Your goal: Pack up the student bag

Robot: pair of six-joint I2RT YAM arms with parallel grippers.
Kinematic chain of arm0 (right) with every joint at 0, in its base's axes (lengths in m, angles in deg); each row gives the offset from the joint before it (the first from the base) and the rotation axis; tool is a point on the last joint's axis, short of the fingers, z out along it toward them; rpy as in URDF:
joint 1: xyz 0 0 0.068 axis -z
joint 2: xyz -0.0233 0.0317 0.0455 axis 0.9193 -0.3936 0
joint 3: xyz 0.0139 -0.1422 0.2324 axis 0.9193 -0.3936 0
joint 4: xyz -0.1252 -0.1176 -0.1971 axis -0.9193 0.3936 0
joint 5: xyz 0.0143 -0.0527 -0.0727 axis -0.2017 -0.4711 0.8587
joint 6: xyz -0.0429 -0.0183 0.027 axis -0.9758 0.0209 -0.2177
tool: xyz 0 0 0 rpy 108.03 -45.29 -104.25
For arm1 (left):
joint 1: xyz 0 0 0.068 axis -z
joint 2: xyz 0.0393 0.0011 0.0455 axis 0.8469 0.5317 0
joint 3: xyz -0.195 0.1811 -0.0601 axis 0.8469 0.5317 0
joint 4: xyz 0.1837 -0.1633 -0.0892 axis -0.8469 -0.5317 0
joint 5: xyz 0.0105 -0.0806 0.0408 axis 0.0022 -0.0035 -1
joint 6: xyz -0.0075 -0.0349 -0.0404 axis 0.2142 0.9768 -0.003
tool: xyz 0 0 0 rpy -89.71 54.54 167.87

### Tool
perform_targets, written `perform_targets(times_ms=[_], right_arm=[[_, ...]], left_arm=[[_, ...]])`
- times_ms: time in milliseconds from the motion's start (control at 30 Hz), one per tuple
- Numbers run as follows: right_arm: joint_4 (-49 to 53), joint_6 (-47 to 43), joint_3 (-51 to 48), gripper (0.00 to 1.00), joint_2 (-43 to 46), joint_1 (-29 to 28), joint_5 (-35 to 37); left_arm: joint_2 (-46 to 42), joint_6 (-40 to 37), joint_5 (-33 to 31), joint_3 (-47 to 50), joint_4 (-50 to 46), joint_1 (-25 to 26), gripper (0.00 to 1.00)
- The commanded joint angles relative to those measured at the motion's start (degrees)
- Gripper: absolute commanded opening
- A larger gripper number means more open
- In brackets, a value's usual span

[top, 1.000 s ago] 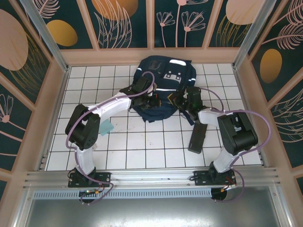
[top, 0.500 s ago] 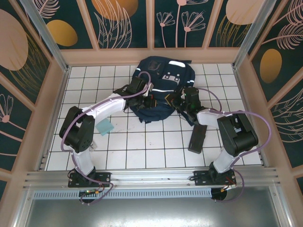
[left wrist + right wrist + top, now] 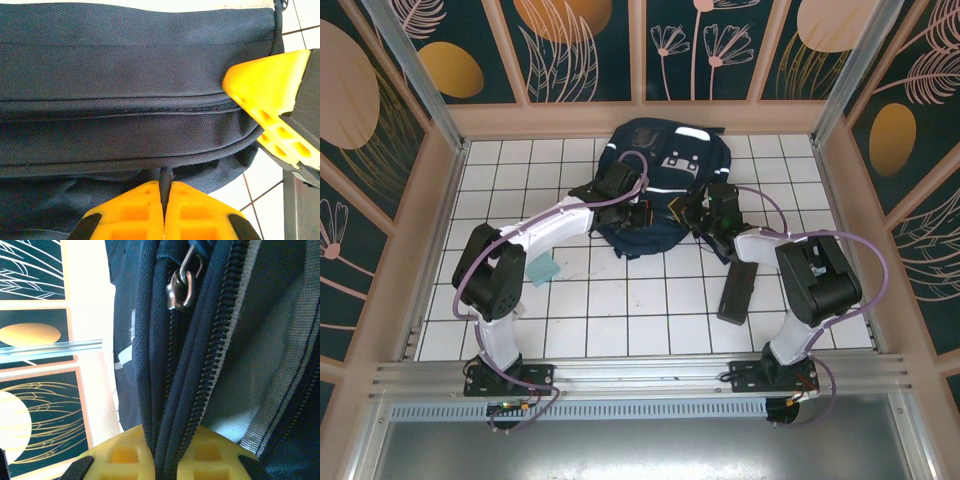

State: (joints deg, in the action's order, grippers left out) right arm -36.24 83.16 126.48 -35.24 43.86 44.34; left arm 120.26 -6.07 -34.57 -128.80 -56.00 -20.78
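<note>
- Top external view: the student bag (image 3: 665, 165) lies on the white-tiled worktop (image 3: 620, 310), towards the far wall and about midway between the sides. Its front pocket with pale patches faces up.
- Both arms reach in to the bag's near edge. The left gripper (image 3: 647, 213) is at the left part of that edge and the right gripper (image 3: 680, 212) is just beside it on the right.
- From this height I cannot tell how either pair of jaws stands.
- A small teal item (image 3: 542, 268) lies on the tiles beside the left arm. A flat black object (image 3: 738, 290) lies near the right arm. Both are apart from the bag.
- Left wrist view: the left gripper (image 3: 164, 200) has its yellow fingers pressed together. They are pinched on a thin dark strip at the bag's lower edge.
- Navy fabric with two seam lines runs across above the fingers. A yellow finger (image 3: 267, 92) of the right gripper touches the bag at the right.
- Right wrist view: the right gripper (image 3: 167, 455) is clamped on the bag's bunched zip edges, which pass between its two yellow fingers.
- A metal zip pull (image 3: 180, 287) hangs higher up on that zip. Grey lining (image 3: 260, 355) shows to its right.
</note>
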Motion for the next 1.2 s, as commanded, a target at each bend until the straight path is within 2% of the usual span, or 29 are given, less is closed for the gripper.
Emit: perform_targets(times_ms=[0, 100, 200, 300, 433, 533, 567, 733, 833, 900, 1067, 1167], right_arm=[[0.01, -2.71, 1.36, 0.0, 2.48, 0.48, 2.33], [2.42, -5.05, 1.38, 0.0, 4.17, 0.95, 4.62], [2.75, -5.63, 1.44, 0.0, 4.43, 1.24, 5.05], [0.94, -5.18, 2.39, 0.0, 2.96, 0.9, 2.57], [-1.13, -4.64, 3.91, 0.0, 0.92, -0.26, 0.68], [-1.7, -4.55, 4.79, 0.0, -0.13, -0.86, 0.16], [-2.05, -4.41, 4.97, 0.0, -0.51, -0.94, -0.14], [-2.85, -4.16, 5.1, 0.0, -1.32, -1.06, -0.66], [-3.42, -4.5, 5.43, 0.0, -1.78, -1.14, -1.43], [-3.51, -4.7, 5.76, 0.0, -2.17, -1.03, -2.1], [-2.62, -5.46, 6.9, 0.0, -2.56, -0.78, -3.98], [-1.11, -6.23, 7.69, 0.0, -2.46, -0.61, -4.7]], left_arm=[[-2.14, -0.96, -10.1, -0.54, -2.12, -2.31, 0.0], [-4.45, -0.39, -9.5, 3.23, -1.81, -5.84, 0.0], [-5.89, -0.6, -8.37, 5.64, -1.19, -7.23, 0.0], [-5.85, -1.18, -0.18, 6.13, 1.31, -7.24, 0.01], [-6.53, -0.14, 9.19, 7.44, 6.5, -7.13, 0.28], [-7.02, 0.3, 11.78, 7.71, 7.68, -7.05, 0.47], [-7.38, 0.32, 11.84, 7.69, 7.61, -7.04, 0.48], [-8.16, 0.3, 9.95, 8.11, 7.3, -7.04, 0.52], [-7.14, 0.49, 12.45, 9.24, 9.48, -6.92, 0.49], [-6.14, -2.75, 13.2, 9.25, 9.54, -5.57, 0.47], [-2.07, -13.9, 7.03, 6.59, 2.13, -3.44, 0.38], [-0.15, -17.06, 4.65, 5.57, 0.62, -3.45, 0.38]])
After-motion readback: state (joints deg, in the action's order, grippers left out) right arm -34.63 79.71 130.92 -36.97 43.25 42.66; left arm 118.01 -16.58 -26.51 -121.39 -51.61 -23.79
